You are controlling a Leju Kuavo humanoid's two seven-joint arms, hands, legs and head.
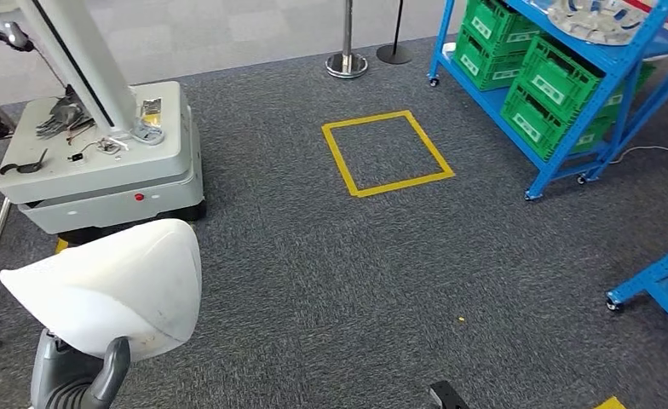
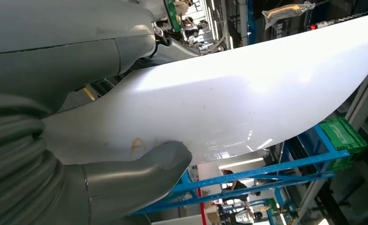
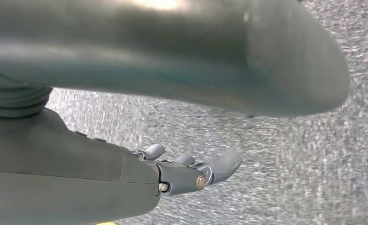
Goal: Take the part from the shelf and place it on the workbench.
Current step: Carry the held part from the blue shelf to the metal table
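The left hand (image 1: 79, 375), at the lower left of the head view, has its fingers clamped on the white part (image 1: 113, 290). The right hand (image 3: 126, 173) hangs over grey carpet (image 3: 313, 154), fingers apart and holding nothing. A blue shelf (image 1: 569, 102) stands upper right.

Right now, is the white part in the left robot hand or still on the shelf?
In the hand. The left robot hand grips the white part above the carpet, apart from the blue shelf.

A: What sits on the dark grey carpet (image 1: 313, 281)?
B: A square outline of yellow tape (image 1: 387, 152), with a grey wheeled machine base (image 1: 100, 162) well to one side.
A: And beyond it?
B: Two stanchion posts (image 1: 347, 51), near green plastic crates (image 1: 552, 94)
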